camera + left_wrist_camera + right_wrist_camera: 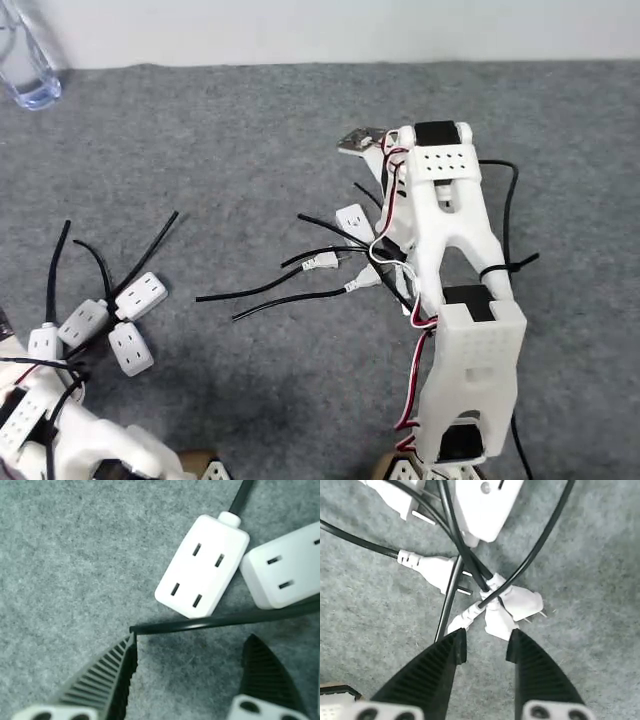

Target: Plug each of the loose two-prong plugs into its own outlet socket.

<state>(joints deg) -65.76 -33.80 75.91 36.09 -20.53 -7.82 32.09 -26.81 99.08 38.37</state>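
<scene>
Ribbed black fingers (pixel 440 665) of the right gripper (pixel 486 641) stand moderately apart with nothing between them, tips aimed down at a tangle of white moulded two-prong plugs (pixel 520 602) on thin black cords (pixel 357 539). That gap suits closing across one plug body; the nearest plug lies just beyond the tips, untouched. A flat white socket block (pixel 482 502) lies on the far side of the tangle. Because the cords cross one another, a single plug will probably have to be drawn clear before insertion. Jaws of the left gripper (pixel 192 647) are spread wide and empty, low over the grey felt-like table covering (pixel 65 555). One loose black cord end (pixel 215 622) runs across just ahead of its tips, and beyond it lie two white two-outlet blocks (pixel 202 572) face up, slots unoccupied and ready to receive prongs. In the high view, the white printed right arm (pixel 455 215) is reached forward and pitched steeply down over the plugs, covering its own gripper. The left arm (pixel 60 435) sits low at the near corner beside a fan of further blocks. No socket in sight holds a plug, so the task appears to be at its start.
</scene>
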